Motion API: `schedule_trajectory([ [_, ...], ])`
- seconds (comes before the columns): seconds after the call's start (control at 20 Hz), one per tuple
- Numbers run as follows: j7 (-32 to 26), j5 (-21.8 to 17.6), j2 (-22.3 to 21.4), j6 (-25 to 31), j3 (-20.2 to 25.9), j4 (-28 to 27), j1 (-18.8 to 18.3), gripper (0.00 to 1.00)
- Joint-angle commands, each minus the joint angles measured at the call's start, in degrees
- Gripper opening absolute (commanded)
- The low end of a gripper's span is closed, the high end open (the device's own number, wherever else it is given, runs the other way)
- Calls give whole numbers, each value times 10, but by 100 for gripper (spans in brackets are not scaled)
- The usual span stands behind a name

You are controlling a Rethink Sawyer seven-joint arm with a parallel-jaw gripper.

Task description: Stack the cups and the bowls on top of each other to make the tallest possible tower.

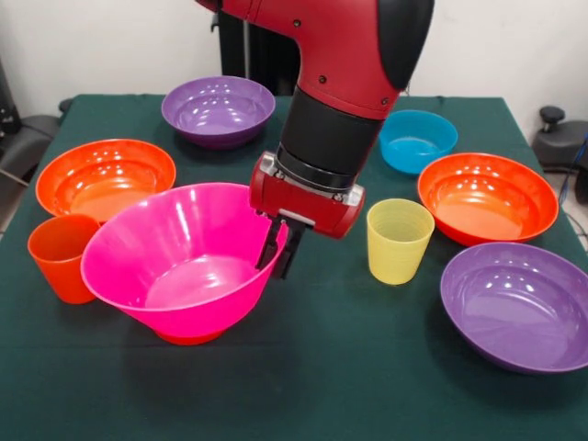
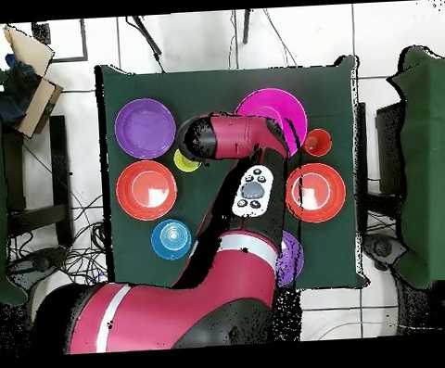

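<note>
The big pink bowl (image 1: 184, 266) stands tilted left of centre, on a red-orange thing (image 1: 188, 338) that shows only as a sliver beneath it. My gripper (image 1: 272, 269) straddles the bowl's right rim, one finger inside and one outside, shut on it. An orange cup (image 1: 60, 257) stands against the bowl's left side. A yellow cup (image 1: 398, 241) stands upright right of the gripper. In the overhead view the arm covers the gripper and part of the pink bowl (image 2: 278, 103). No red cup or small orange bowl shows apart from that sliver.
On the green table (image 1: 303, 395) lie a purple bowl (image 1: 218, 110) at the back, a wide orange bowl (image 1: 104, 177) at the left, a small blue bowl (image 1: 418, 140), a wide orange bowl (image 1: 487, 196) and a purple bowl (image 1: 519, 303) at the right.
</note>
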Motion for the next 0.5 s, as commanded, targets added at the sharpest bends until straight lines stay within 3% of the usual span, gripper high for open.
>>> schedule_trajectory([
  [0.05, -45, -37, 1, 106, 49, -8, -13, 0],
  [0.5, -61, -39, -17, 146, 58, -4, -19, 0],
])
